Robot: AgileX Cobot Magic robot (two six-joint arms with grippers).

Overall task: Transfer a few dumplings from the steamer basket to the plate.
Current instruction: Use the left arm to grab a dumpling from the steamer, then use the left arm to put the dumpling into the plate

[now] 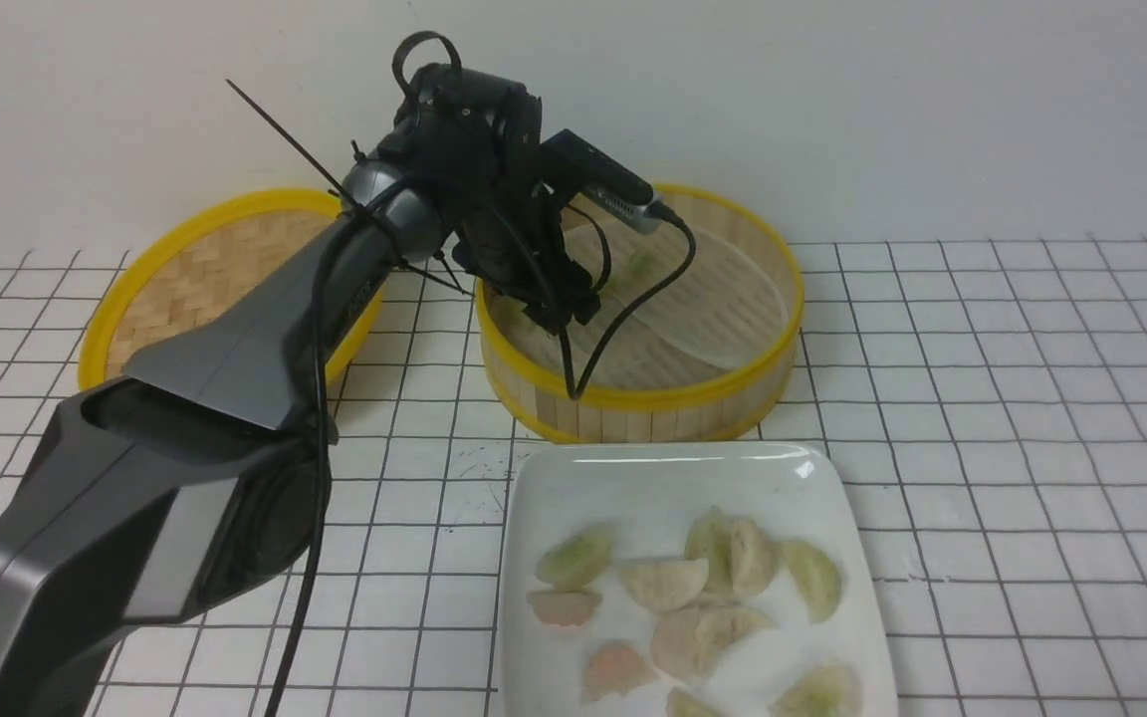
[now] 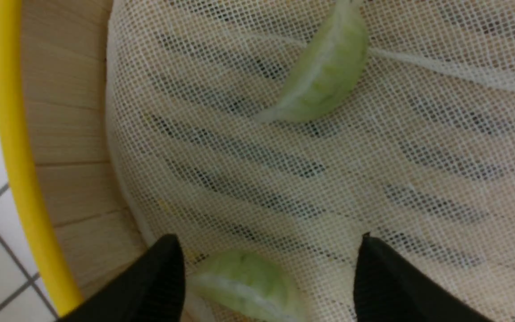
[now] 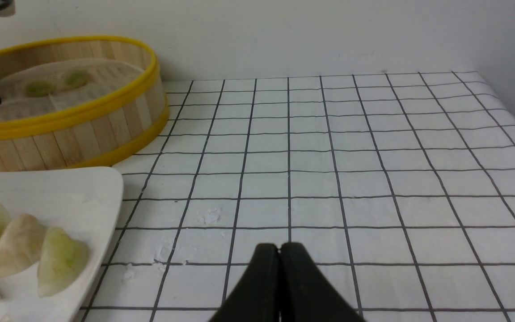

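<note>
Left pincer agape over 3 dumplings in steamer basket

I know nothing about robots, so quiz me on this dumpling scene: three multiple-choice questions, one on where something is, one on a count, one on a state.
1. Where is the left gripper?
A) inside the steamer basket
B) raised high above it
C) outside it, beside its wall

2. How many green dumplings lie in the basket?
A) none
B) three
C) five

3. The right gripper is:
A) wide open
B) clamped on a dumpling
C) shut and empty

Answers:
1 A: the left wrist view shows its tips within the basket's wall.
2 B: one lies between the open tips, and two lie farther off.
3 C: its tips press together with nothing between them.
</note>
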